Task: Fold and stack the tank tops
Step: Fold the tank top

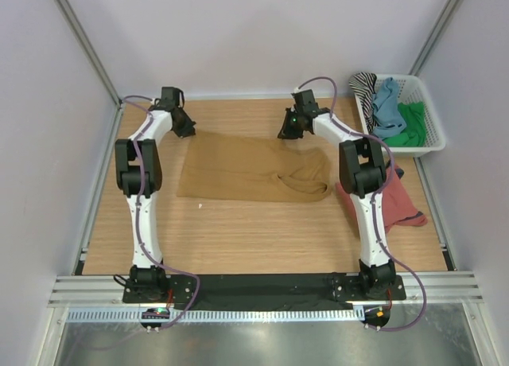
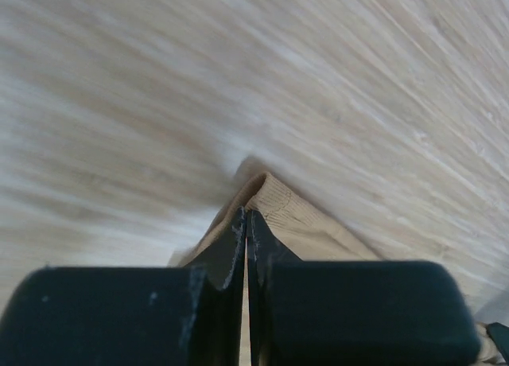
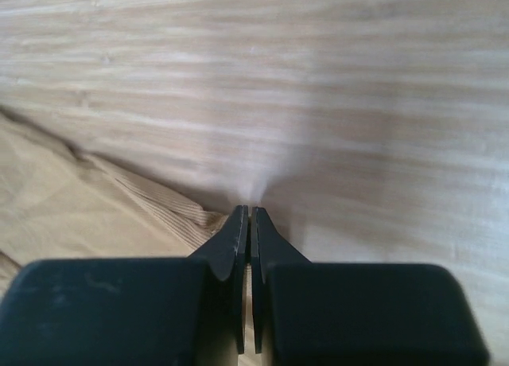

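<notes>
An ochre-brown tank top (image 1: 246, 169) lies spread flat across the middle of the table. My left gripper (image 1: 189, 131) is down at its far left corner. In the left wrist view that gripper (image 2: 246, 213) is shut on the ribbed edge of the ochre cloth (image 2: 306, 227). My right gripper (image 1: 288, 134) is on the far edge, well short of the right end. In the right wrist view it (image 3: 248, 210) is shut, with the ribbed hem (image 3: 151, 199) running into the jaws from the left. A rust-red tank top (image 1: 400, 203) lies crumpled beside the right arm.
A white basket (image 1: 436, 135) stands at the back right and holds a striped top (image 1: 364, 86), a blue one (image 1: 388, 103) and a green one (image 1: 412, 121). Bare wood shows in front of the ochre top. White walls close in the table on both sides and at the back.
</notes>
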Tool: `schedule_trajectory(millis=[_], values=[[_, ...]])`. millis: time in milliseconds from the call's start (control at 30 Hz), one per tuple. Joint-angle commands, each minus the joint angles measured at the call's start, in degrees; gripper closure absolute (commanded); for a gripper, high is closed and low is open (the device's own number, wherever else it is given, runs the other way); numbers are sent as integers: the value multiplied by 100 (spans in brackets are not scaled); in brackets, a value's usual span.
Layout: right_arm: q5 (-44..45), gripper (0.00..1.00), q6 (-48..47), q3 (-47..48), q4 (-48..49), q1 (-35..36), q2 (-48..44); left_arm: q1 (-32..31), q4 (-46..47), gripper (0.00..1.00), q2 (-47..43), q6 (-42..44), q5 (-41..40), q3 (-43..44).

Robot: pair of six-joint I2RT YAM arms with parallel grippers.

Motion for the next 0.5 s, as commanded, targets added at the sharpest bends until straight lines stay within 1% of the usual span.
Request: schedule_trajectory(millis=[0,100,267,400,467], values=[[-91,99,1,-585,673,37,-909,2,362,100,-992,155,-411,-388],[-91,99,37,-1121,963,37,-1279,2,573,100,-1301,155,-474,-836],[-74,99,2,-1624,1113,37,-1709,11,722,100,-1601,137,-360,-1171],[-48,99,54,-2317,1447,107,-2070,2,1029,100,-1864,102,-325,-1767],[-4,99,54,-2503,1518,159,-2263,2,1188,100,-2031,111,-325,-2005]])
